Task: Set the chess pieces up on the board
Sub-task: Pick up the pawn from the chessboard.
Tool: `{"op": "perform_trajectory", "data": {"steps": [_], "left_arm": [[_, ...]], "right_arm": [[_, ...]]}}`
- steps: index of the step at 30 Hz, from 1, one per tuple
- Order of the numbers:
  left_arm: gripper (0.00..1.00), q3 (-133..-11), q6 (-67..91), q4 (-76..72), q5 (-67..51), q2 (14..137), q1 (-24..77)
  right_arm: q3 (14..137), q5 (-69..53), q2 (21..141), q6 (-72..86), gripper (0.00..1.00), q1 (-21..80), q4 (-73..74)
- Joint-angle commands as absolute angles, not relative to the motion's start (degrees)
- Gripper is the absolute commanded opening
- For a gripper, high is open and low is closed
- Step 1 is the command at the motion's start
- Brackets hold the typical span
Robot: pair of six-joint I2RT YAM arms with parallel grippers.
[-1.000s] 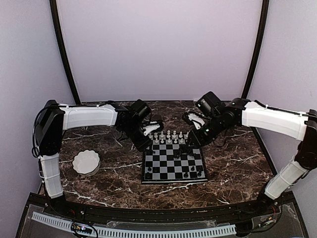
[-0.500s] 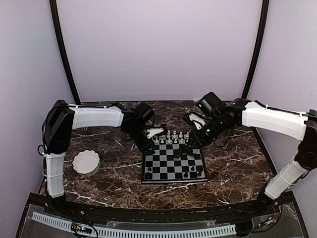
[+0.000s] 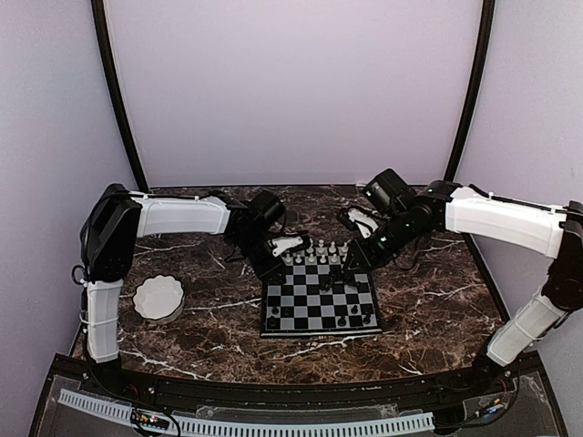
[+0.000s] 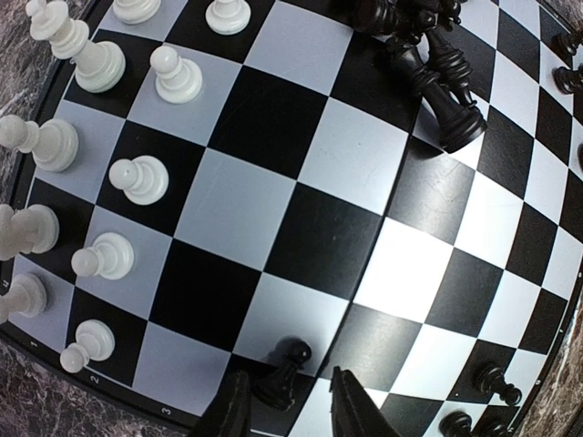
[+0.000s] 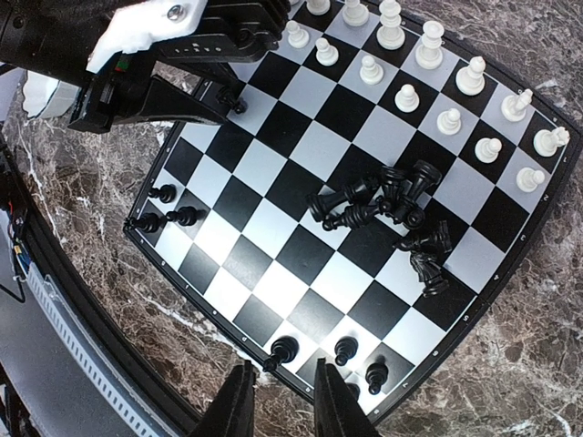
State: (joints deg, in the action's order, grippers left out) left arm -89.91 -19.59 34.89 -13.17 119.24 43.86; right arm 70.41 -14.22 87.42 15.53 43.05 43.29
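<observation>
The board (image 3: 321,326) lies at mid-table. White chess pieces (image 3: 314,252) stand in its two far rows, and a few black ones (image 3: 355,317) along the near rows. A heap of black pieces (image 5: 392,205) lies toppled on the middle squares. My left gripper (image 4: 290,411) hangs low over the board's left edge (image 3: 276,264). Its fingers straddle a tipped-over black pawn (image 4: 284,371), with a gap showing on the right side. My right gripper (image 5: 282,405) is open over the board's near right corner, and a black piece (image 5: 282,349) stands just past its tips.
A white scalloped bowl (image 3: 158,298) sits on the marble tabletop (image 3: 428,309) left of the board. Both arms reach in over the board. Black pawns (image 5: 164,217) stand near one corner.
My left arm has swung in toward the board's left edge and its jaws have narrowed around the black pawn. The right arm has hardly moved.
</observation>
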Motion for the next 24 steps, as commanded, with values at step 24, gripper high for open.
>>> {"op": "perform_trajectory", "data": {"steps": [24], "left_arm": [[0.22,-87.41,-19.34,35.22,-14.32,118.45,44.79]], "right_arm": [[69.79,-15.49,87.45,15.58,0.23,42.36,40.99]]}}
